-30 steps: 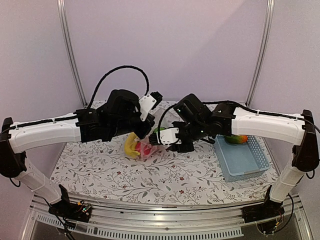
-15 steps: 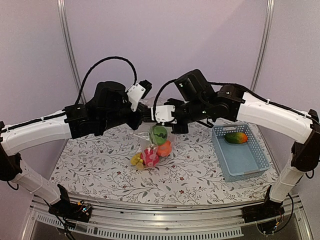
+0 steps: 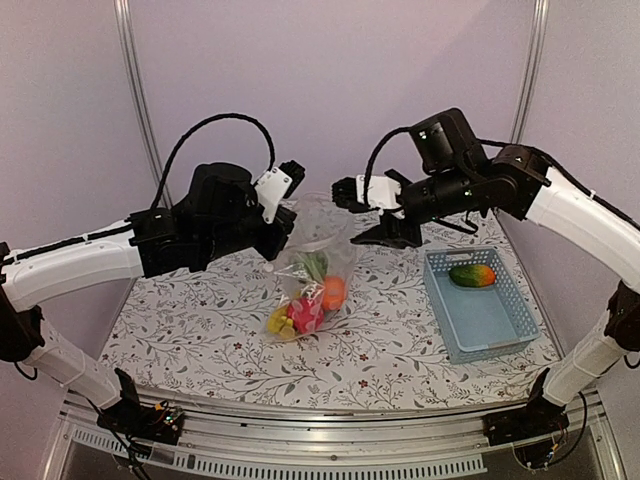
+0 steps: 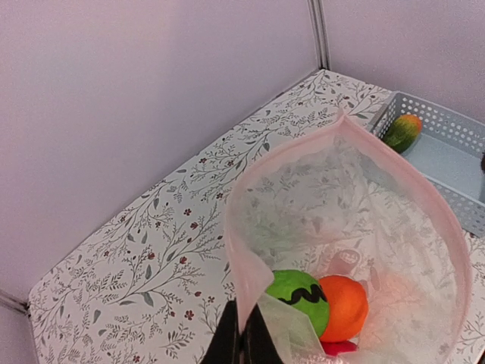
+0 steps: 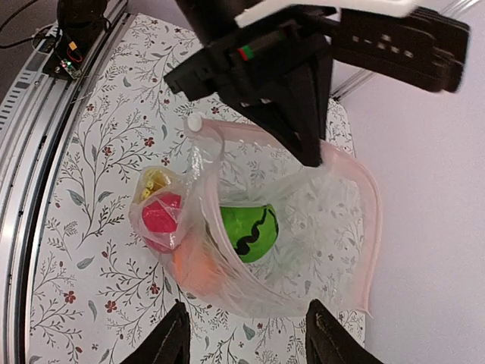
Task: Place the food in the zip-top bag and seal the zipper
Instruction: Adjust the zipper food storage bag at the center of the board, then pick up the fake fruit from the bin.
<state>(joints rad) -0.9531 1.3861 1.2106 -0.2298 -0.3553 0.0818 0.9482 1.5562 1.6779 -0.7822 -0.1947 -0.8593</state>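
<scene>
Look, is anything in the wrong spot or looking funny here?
Yes. The green-orange toy mango lies alone in the light blue lattice basket, while the other toy fruits sit in the clear plastic zip-top bag. The bag's mouth gapes wide open, pinched at one edge by the left gripper.

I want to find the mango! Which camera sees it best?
The top camera. It shows the whole mango lying in the blue basket, green and orange. The left wrist camera catches it small, off at the side. The right wrist camera does not show it.
</scene>
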